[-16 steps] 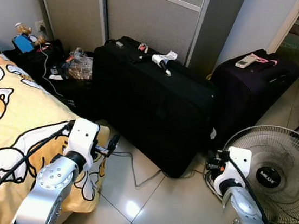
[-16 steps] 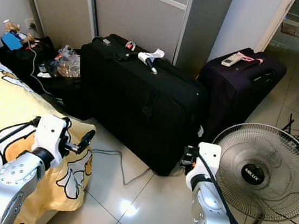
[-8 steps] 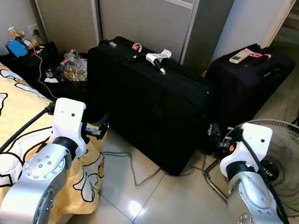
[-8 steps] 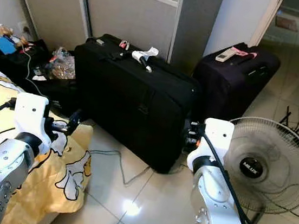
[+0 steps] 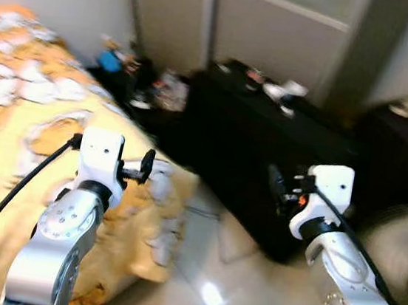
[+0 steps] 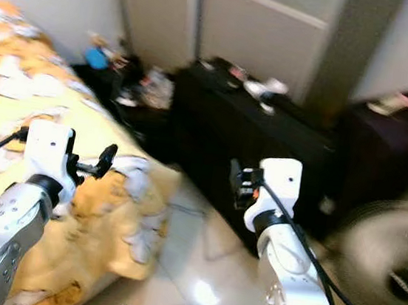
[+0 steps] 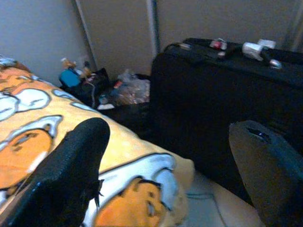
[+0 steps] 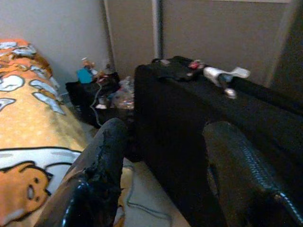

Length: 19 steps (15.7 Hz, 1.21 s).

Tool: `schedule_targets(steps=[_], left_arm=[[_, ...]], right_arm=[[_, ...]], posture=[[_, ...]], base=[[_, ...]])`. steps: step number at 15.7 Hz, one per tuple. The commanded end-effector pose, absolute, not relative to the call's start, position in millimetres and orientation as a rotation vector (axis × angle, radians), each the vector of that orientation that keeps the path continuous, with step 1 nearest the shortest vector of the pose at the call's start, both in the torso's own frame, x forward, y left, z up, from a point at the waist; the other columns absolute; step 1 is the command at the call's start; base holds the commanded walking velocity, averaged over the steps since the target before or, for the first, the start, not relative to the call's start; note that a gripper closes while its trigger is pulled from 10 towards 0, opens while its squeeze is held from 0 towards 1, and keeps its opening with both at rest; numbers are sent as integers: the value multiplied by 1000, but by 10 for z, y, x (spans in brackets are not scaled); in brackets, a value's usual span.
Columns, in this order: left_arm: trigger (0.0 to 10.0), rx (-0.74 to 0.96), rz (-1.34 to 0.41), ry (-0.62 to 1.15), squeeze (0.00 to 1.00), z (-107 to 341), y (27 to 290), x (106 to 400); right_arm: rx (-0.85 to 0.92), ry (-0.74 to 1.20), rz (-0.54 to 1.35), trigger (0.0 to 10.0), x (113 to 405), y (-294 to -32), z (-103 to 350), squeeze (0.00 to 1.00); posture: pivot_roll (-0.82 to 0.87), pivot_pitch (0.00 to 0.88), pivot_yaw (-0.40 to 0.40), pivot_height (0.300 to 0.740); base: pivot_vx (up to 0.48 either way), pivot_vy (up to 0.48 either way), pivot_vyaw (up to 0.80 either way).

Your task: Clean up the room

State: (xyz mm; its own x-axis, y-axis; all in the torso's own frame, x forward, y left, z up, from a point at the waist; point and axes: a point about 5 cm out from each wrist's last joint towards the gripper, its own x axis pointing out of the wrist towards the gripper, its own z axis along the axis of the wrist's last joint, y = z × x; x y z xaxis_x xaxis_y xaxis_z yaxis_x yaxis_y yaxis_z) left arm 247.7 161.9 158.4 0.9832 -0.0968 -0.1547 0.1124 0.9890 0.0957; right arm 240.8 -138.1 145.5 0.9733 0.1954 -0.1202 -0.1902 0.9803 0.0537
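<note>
The large black suitcase lies lengthwise along the closet doors, small items on top; no writing is legible. Left gripper hovers over the yellow cartoon bedspread's corner and right gripper faces the suitcase, both sets of fingers spread wide and empty.

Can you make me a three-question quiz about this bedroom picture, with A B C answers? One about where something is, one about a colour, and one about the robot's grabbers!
1. Where does the white thing lie?
A. on top of the big black suitcase
B. on the bed
C. on the floor

2. What colour is the bed cover mostly?
A. green
B. yellow-orange with white cartoon shapes
C. plain grey

3. How are the left gripper and right gripper?
A. both squeezing a toy
B. one holding a cup
C. both open and holding nothing

Answers:
1. A: it rests on the suitcase's top edge.
2. B: the wrist views show that pattern clearly.
3. C: each wrist view shows two black fingers spread apart with only the room between them.
</note>
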Motion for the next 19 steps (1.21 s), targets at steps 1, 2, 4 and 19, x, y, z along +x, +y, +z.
schedule_targets(steps=[1,2,4,19], left_arm=[[10000,116,-93,165,0,1564,1651,2485],[10000,117,-91,166,0,1561,1659,2490],[10000,118,-86,171,0,1551,1675,2482],[10000,161,-85,197,0,1500,1703,2576]], right_arm=[[53,111,218,10000,2441,-1329,1482,0],[51,108,227,10000,2453,-1321,1482,0],[50,110,247,10000,2456,-1295,1471,0],[144,160,83,10000,2486,-1439,1387,0]], posture=[[-21,0,60,740],[-16,0,55,740],[-8,0,47,740],[-33,0,59,740]], base=[[0,352,800],[0,349,800],[0,351,800],[0,347,373]])
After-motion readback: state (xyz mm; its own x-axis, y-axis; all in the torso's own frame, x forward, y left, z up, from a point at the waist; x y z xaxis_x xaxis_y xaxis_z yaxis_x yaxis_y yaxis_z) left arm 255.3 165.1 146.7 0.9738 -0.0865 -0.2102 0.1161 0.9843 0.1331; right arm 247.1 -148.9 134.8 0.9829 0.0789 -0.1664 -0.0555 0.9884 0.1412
